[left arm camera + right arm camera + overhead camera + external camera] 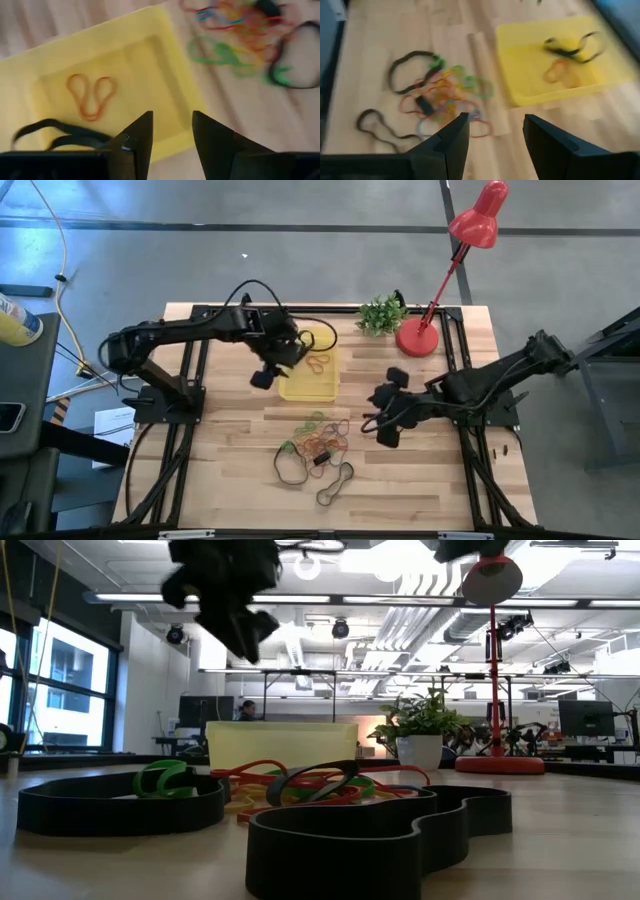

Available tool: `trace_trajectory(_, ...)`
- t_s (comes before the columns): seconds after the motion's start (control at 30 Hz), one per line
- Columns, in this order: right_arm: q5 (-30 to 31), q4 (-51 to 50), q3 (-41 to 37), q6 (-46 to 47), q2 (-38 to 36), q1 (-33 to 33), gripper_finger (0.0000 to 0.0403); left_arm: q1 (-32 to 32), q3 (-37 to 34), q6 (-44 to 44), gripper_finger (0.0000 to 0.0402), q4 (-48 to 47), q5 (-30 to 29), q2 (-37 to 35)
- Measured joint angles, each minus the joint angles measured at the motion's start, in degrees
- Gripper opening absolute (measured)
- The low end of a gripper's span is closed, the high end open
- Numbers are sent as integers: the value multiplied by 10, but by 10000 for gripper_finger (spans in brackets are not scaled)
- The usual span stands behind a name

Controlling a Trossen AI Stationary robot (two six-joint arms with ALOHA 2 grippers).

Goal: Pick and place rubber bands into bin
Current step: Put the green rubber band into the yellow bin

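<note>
Nearest the low camera lies a thick black band (360, 835), one of the rubber bands (318, 443) heaped on the wooden table (420, 480). Left gripper (268, 370): poised over the near left edge of the yellow bin (310, 385), fingers (137, 142) parted and holding nothing. Inside the bin lie an orange band (91, 96) and a black band (60, 131). Right gripper (385, 430): fingers apart and empty, just right of the heap. To the right of the bin stand a small plant (382, 314) and a red lamp (478, 222).
</note>
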Motion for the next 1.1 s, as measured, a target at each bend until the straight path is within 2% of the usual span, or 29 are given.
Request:
trace_trajectory(0.2, -75, 192, -108, -2, 0, -28, 177, -91, 0, -31, 100, -8, 0, -65)
trace_trajectory(0.33, -90, 246, -154, 1, 0, -48, 177, -173, 0, -65, 90, -4, -51, -85)
trace_trajectory(0.5, -96, 251, -169, 0, 0, -66, 177, -269, -9, -103, 83, 0, -129, -80)
trace_trajectory(0.63, -100, 251, -169, -26, 0, -74, 177, -319, -39, -153, 85, 16, -156, -68)
trace_trajectory(0.93, -128, 215, -169, -80, 0, -89, 177, -377, -106, -290, 73, 162, -165, -37)
trace_trajectory(1.1, -146, 191, -169, -108, 0, -89, 177, -388, -110, -327, 63, 217, -239, 4)
